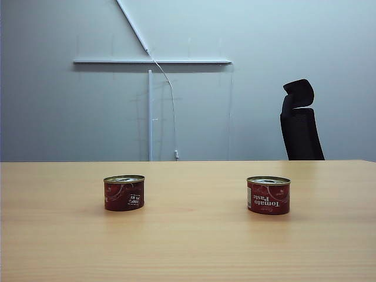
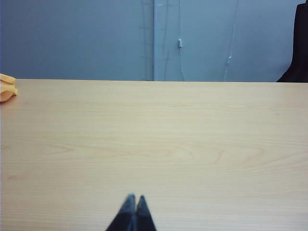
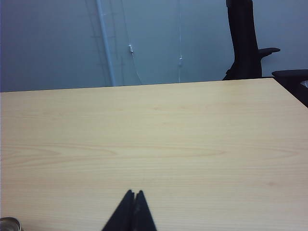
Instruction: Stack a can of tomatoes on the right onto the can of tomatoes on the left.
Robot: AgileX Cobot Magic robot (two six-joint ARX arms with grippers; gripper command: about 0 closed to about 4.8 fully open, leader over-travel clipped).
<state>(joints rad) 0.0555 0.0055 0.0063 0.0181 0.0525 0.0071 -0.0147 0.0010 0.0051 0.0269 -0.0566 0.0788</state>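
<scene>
Two short red tomato paste cans stand upright on the wooden table [image 1: 188, 247] in the exterior view: the left can [image 1: 124, 192] and the right can [image 1: 268, 195], well apart. Neither arm appears in that view. My left gripper [image 2: 134, 197] is shut, with its tips together over bare wood and no can in its view. My right gripper [image 3: 133, 193] is also shut and empty; the silver rim of a can [image 3: 9, 224] peeks in at the corner of its view.
A black office chair [image 1: 301, 122] stands behind the table's far right edge. An orange object [image 2: 7, 87] lies at the table's far edge in the left wrist view. A grey wall with white rails is behind.
</scene>
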